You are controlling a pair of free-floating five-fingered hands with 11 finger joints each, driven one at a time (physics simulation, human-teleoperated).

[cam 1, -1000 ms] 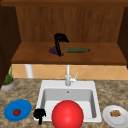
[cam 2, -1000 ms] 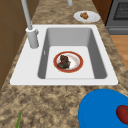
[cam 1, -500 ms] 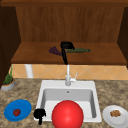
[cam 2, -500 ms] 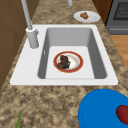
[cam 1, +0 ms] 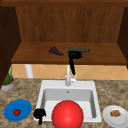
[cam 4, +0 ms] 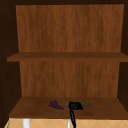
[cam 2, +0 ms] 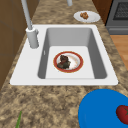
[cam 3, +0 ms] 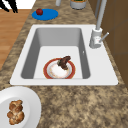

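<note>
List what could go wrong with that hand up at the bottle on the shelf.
1. The right hand sits over one end of the green bottle, which lies on its side about midway between the shelf's back and front edge; a nudge might roll it off into the sink below.
2. The grapes lie close beside it and could get knocked.
3. The faucet stands directly underneath, so lowering the hand may strike it.

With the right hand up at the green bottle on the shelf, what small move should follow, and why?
Probably a short move on down and to the right, away from the shelf, leaving the bottle where it lies. The right hand is passing in front of the bottle's left half, not gripping it, while the bottle lies flat on its side with the grapes close by on the left, so moving that way avoids brushing them.
</note>
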